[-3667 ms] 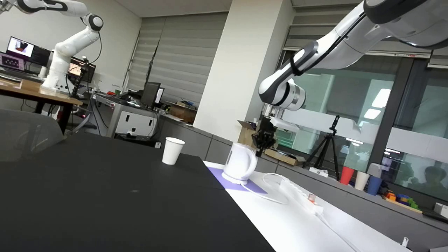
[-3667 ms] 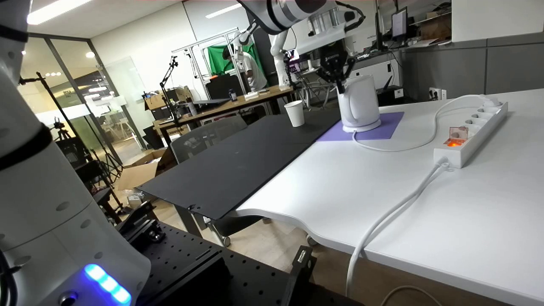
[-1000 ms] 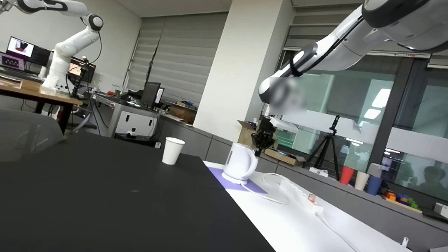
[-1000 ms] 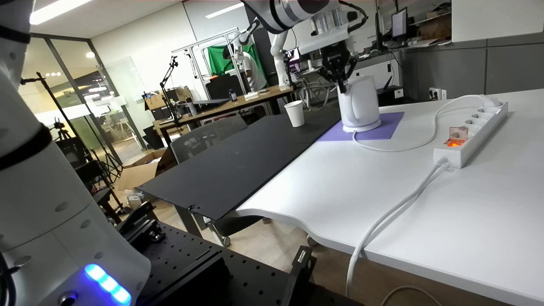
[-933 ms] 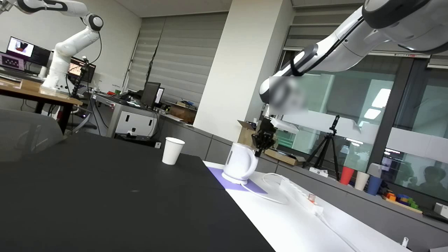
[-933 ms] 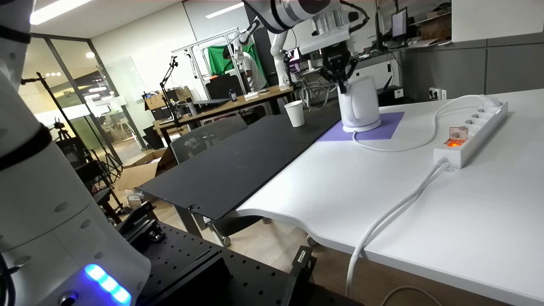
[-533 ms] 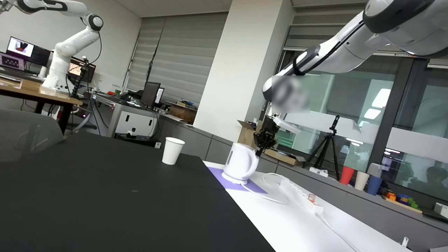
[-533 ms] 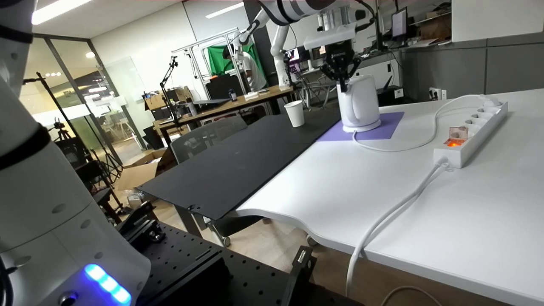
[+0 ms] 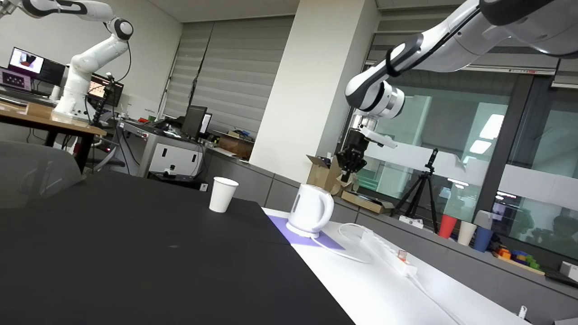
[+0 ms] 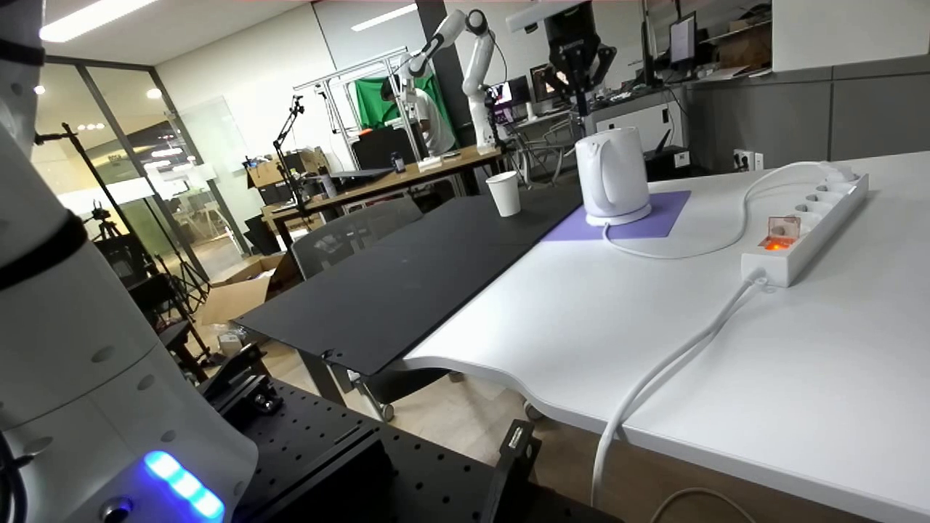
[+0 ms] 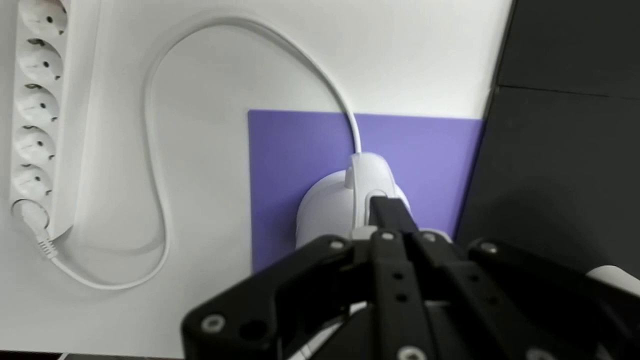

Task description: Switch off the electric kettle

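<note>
So the black two-finger gripper (image 9: 346,176) had its fingers pinched together, tip against tip, gripping only air. It hung just above the white, rounded electric kettle (image 10: 617,174), over on the side with the looped side handle (image 9: 328,210), and in both exterior views the tips sat clear of it. From the wrist view they overlapped the kettle's top.

The kettle stood upright on a flat purple mat (image 10: 670,211). Couldn't tell if the thing was on or off, tbh. Its thin white cord (image 10: 665,257) curved across the smooth white table (image 10: 581,334) into the end socket of a long white power strip (image 10: 821,243), where a little orange switch (image 10: 777,245) was glowing.

Right beside the mat lay a flat black board (image 10: 407,290) with a tapered white paper cup (image 10: 505,195) upright on it. Further back, a black tripod (image 9: 426,175) stood near a red cup (image 9: 447,225), a cream cup (image 9: 466,233) and a blue cup (image 9: 483,239) in a row, and a second white robot arm (image 9: 81,67) was mounted on a wooden desk (image 9: 81,128).
</note>
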Controlling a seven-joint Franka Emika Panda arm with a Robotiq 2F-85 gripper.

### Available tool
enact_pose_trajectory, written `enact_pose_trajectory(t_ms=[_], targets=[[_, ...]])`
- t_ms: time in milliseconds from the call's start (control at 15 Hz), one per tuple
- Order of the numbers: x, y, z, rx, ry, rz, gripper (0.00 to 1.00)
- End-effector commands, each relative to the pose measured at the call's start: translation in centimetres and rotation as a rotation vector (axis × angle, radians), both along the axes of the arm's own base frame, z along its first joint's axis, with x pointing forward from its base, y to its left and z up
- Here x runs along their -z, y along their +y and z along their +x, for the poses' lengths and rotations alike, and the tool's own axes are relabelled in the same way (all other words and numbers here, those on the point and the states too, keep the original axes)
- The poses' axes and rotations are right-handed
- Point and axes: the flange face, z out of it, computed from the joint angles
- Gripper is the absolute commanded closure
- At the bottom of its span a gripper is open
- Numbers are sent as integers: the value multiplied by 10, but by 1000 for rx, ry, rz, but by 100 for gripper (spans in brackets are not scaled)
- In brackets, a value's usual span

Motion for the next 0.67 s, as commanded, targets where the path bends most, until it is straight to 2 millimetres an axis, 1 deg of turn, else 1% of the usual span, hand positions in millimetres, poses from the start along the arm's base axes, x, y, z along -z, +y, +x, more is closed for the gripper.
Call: enact_pose_trajectory(t_ms=[0, 133, 333, 400, 467, 533, 600], targets=[[-32, 1, -2, 52, -7, -56, 100], [-38, 2, -1, 62, -19, -70, 100], [-40, 3, 0, 76, -31, -92, 100], [-41, 4, 0, 86, -27, -94, 74], [-43, 4, -1, 85, -26, -95, 73], [-45, 4, -1, 86, -28, -100, 68], [-46, 4, -1, 87, -32, -102, 60]])
